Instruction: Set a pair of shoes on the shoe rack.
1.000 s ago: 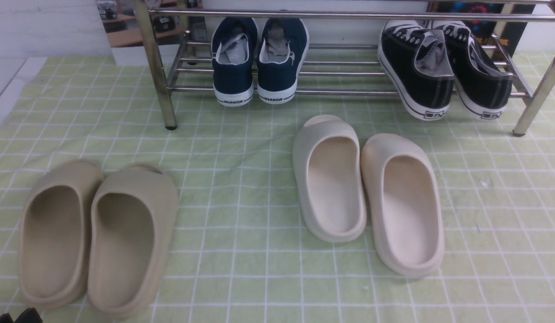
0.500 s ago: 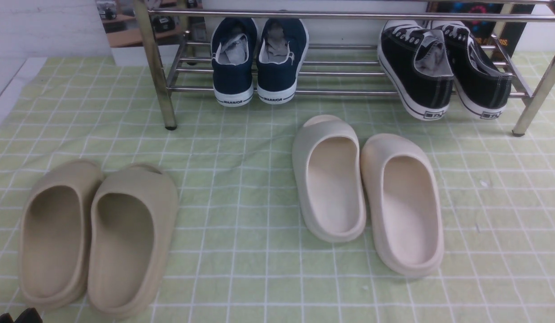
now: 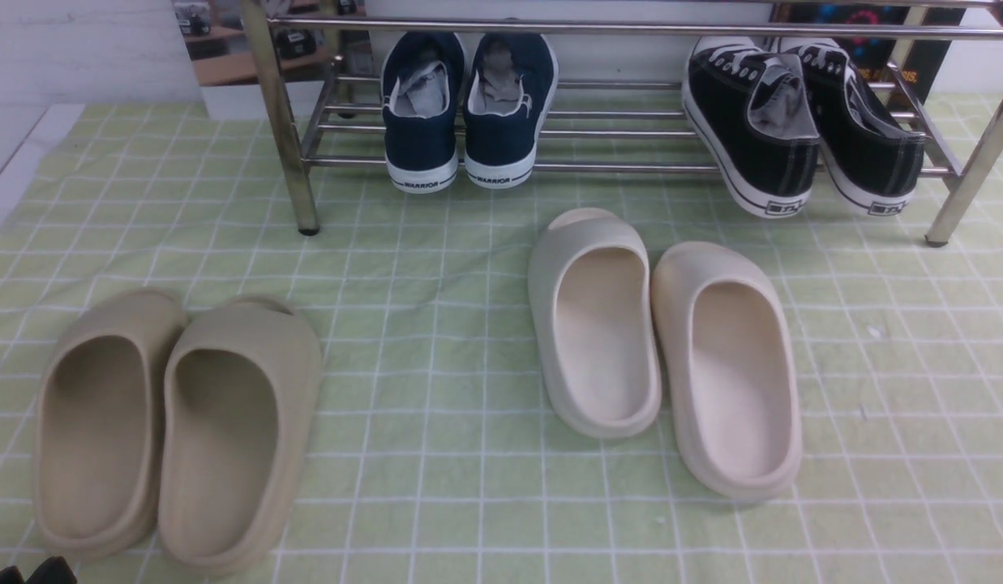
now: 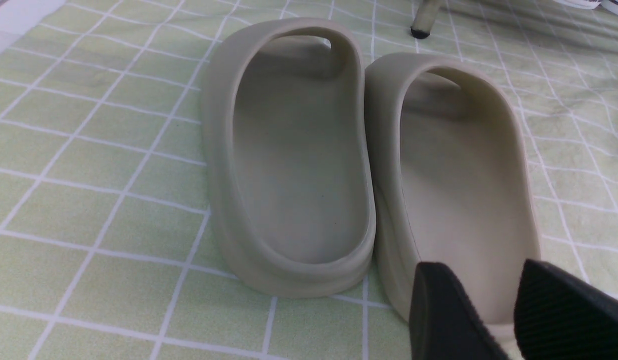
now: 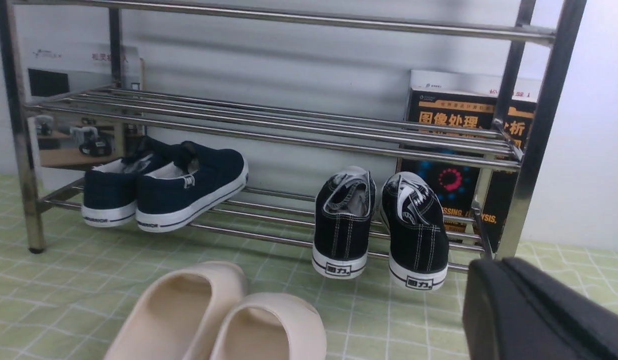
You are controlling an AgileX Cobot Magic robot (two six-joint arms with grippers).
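Black sneakers point(image 5: 343, 225) sit racked on the shoe rack point(image 5: 538, 125) ahead of my clenched, empty right fingers point(image 5: 518, 305), left fingers point(image 4: 448, 310) parted, so I'd just withdraw.

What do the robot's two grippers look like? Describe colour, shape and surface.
The left gripper has two matte black, tapered fingers, one with a ribbed face. The right gripper shows as a smooth black block with a thin seam. No cables or markings show.

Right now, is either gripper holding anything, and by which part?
Nothing is held. The left gripper is open near the heel of a tan slide; the right gripper is shut on nothing.
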